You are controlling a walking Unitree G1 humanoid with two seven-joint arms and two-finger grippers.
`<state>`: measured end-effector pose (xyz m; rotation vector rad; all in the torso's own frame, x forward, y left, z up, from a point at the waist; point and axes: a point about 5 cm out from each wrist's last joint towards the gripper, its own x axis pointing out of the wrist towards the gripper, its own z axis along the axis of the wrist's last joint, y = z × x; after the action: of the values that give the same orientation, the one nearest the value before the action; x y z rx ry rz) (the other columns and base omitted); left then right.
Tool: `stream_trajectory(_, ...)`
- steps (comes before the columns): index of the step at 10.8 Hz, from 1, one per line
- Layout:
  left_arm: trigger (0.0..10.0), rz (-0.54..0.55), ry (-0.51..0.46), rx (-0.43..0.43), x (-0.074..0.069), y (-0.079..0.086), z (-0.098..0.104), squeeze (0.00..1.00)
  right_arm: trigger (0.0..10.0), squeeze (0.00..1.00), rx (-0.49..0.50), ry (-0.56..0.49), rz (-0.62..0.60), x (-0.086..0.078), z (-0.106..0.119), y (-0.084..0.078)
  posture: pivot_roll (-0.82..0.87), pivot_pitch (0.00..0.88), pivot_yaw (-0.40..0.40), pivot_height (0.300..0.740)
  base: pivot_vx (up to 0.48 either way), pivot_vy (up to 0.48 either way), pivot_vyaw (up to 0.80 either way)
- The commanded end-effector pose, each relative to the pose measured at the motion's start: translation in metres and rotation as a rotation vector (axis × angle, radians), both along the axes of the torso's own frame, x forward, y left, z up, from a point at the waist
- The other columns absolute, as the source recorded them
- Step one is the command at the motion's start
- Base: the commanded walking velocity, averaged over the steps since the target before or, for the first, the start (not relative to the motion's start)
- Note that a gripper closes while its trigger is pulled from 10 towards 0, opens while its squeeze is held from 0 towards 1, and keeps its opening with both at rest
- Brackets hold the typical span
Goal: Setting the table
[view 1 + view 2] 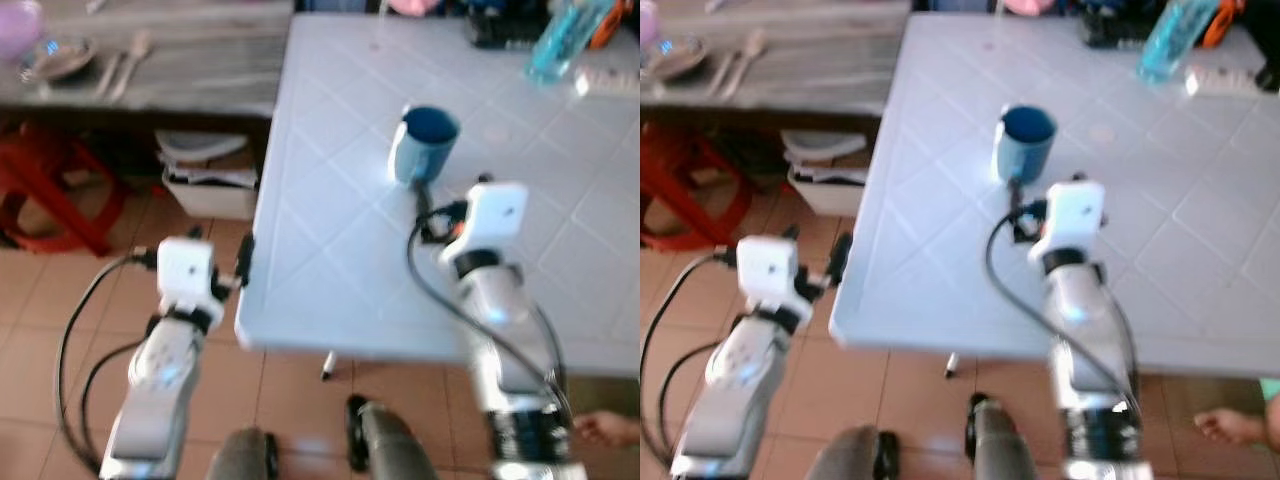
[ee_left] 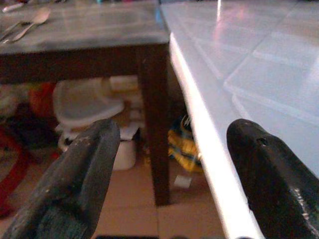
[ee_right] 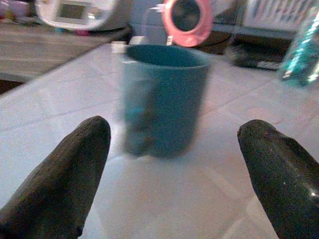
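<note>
A blue cup (image 1: 425,143) stands upright on the white table (image 1: 330,250), out in the middle part of it and away from the edges. The right gripper (image 3: 169,164) is just beside the cup, on the side near the robot. Its two black fingers (image 3: 65,179) are spread wide. The cup sits ahead of the gap between them and nothing touches it. The left gripper (image 2: 169,174) is at the left edge of the white table, near the front corner. Its fingers (image 2: 75,179) are spread wide too, and they hold nothing. One finger is over the table edge and the other is out over the floor. Next to the white table is a dark wooden table (image 1: 200,70) with a spoon (image 1: 128,62) and a small dish (image 1: 58,55) on it. A red stool (image 1: 50,190) and a white tub (image 1: 208,180) sit under that table. A light blue bottle (image 1: 565,38) stands at the far side of the white table. A person's foot (image 1: 1230,428) shows near the bottom right corner.
</note>
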<state>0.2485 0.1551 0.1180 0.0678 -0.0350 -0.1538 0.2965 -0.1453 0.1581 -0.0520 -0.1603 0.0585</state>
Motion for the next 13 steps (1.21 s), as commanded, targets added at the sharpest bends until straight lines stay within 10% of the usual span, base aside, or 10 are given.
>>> stream_trajectory(1,10.0,0.005,-0.01,0.004,-0.001,0.002,0.002,0.0,10.0,0.0,0.002,-0.002,0.009,-0.002,0.0,0.0,-0.04,0.179,0.018,0.74,0.0,0.0,0.0)
stream_trajectory(7,10.0,-0.017,0.01,-0.004,-0.005,-0.002,0.0,0.0,10.0,0.0,0.004,0.035,0.009,0.011,-0.001,-0.004,-0.03,0.217,0.025,0.74,0.0,0.0,0.0)
stream_trajectory(8,10.0,-0.021,0.013,-0.002,-0.005,-0.003,0.001,0.0,10.0,1.0,0.0,0.033,0.059,0.021,0.002,0.002,-0.02,0.227,0.027,0.74,0.0,0.0,0.0)
stream_trajectory(10,10.0,-0.019,0.016,0.004,-0.007,-0.002,0.002,0.0,10.0,0.65,-0.015,0.031,0.081,0.031,0.007,0.009,-0.01,0.237,0.028,0.74,0.0,0.0,0.0)
stream_trajectory(11,10.0,-0.017,0.018,0.007,-0.009,-0.001,0.002,0.0,10.0,0.0,-0.019,0.028,0.098,0.033,0.008,0.012,-0.01,0.244,0.03,0.74,0.0,0.0,0.0)
stream_trajectory(13,10.0,-0.022,0.023,0.009,-0.01,-0.001,0.002,0.0,10.0,0.0,-0.032,0.009,0.106,0.038,0.012,0.015,0.0,0.251,0.034,0.74,0.0,0.0,0.0)
